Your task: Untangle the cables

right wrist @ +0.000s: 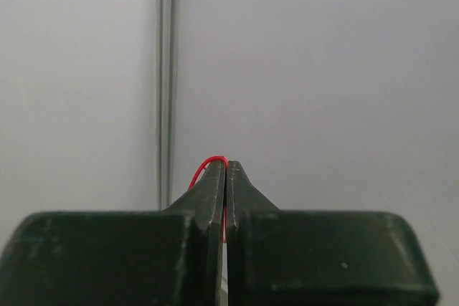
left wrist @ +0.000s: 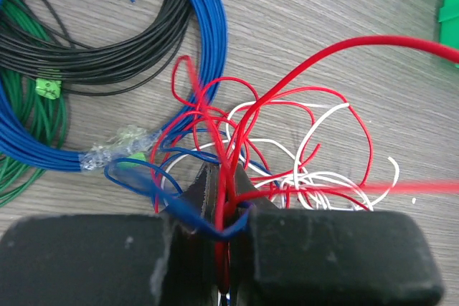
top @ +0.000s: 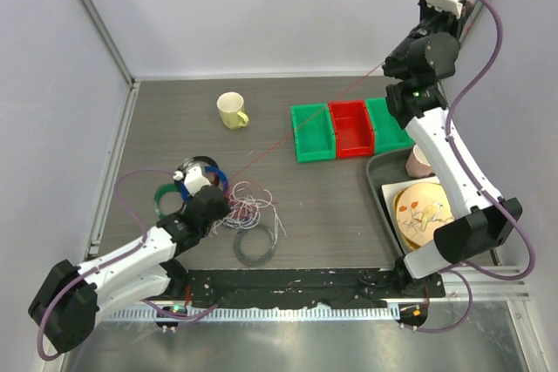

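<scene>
Cables (top: 253, 202) lie as one knot of red, white and blue wires on the table (top: 349, 215), at about 7 o'clock in the top view. The left gripper (left wrist: 224, 195) is in contact with the knot. Its jaws are closed on it, pinching red and blue strands together. Probable purpose: anchor the bundle so it does not drag.

The right gripper (right wrist: 226, 166) is raised at 1 o'clock, over the far right corner, with jaws closed on the end of one red wire (top: 305, 128). That wire runs taut and straight from knot to gripper, passing over the green bin (top: 312, 132). Holding it high and tight likely draws a single strand clear of the rest.

Clearances:
- The right wrist view shows only wall (right wrist: 323, 69) ahead. Room for further pull toward 1 o'clock appears small.
- The blue ring (left wrist: 208, 34) and green ring (left wrist: 29, 127) lie just beside the knot at 9 to 10 o'clock. A red loop reaches the blue ring's edge.
- The dark grey coil (top: 255, 246) lies near the knot at 6 o'clock.
- Open room for moving lies at 12 to 1 o'clock of the knot, between the yellow mug (top: 231, 111) and the bin.
</scene>
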